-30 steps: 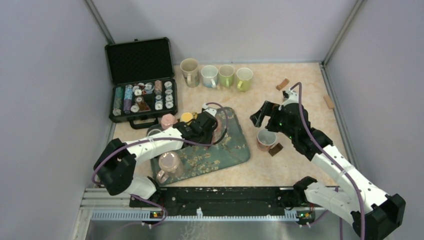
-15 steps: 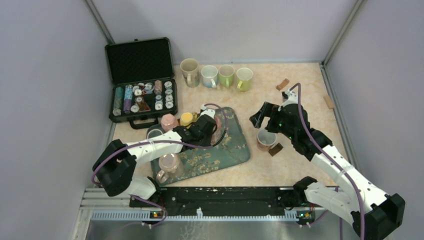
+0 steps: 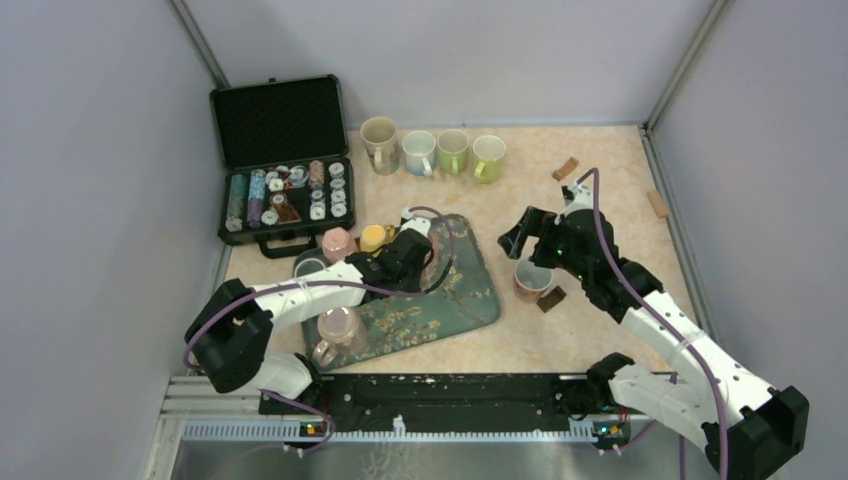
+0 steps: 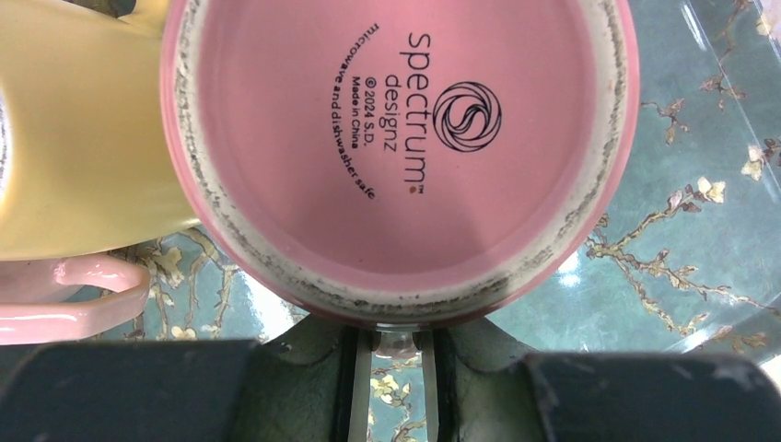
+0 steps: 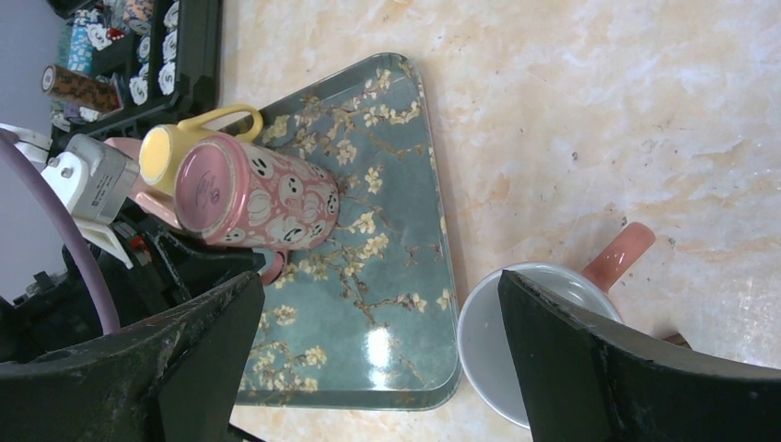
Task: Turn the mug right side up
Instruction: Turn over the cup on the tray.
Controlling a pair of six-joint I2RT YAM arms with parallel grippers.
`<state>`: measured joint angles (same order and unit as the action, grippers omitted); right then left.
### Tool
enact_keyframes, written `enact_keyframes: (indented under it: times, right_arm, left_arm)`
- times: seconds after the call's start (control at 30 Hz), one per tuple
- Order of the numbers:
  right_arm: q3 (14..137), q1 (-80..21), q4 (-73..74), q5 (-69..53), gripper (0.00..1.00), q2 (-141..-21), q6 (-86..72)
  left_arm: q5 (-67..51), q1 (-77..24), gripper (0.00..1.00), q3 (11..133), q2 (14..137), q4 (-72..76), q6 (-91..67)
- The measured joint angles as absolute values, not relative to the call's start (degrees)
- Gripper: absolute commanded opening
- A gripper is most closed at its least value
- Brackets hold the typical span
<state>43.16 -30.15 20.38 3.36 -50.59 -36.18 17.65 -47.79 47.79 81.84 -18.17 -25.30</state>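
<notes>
The mug (image 5: 258, 198) stood base-up on the tray (image 5: 387, 304), its stamped bottom filling my left wrist view. My left gripper (image 4: 394, 354) was clamped on its handle, fingers nearly together. 1 yellow mug (image 5: 170, 147) sat just beside it. My right gripper (image 5: 379, 285) hung wide apart, holding nothing, over the table (image 5: 645, 138) near 1 upright cup (image 5: 516, 341).

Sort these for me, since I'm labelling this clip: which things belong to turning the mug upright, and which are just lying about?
In the job: ghost mug, upside down on the tray; left tool at its handle.
Lying about: yellow mug, upright pink-handled mug, row of four mugs, black case, wooden blocks.
</notes>
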Motion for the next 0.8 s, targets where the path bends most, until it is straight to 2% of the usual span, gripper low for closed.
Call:
enact_keyframes:
  times: [0.3,0.8]
  right_arm:
    - [43.16,-30.13,19.59,2.94,0.99,-50.59,-36.16]
    - [45.82,-30.15,12.25,-4.51,0.99,-51.4,-36.16]
  left_arm:
    - [15.53,-47.79,0.0,50.54,79.37,-21.19,-23.4]
    - [10.94,-47.31,0.0,65.6,77.52,-21.02,-21.26]
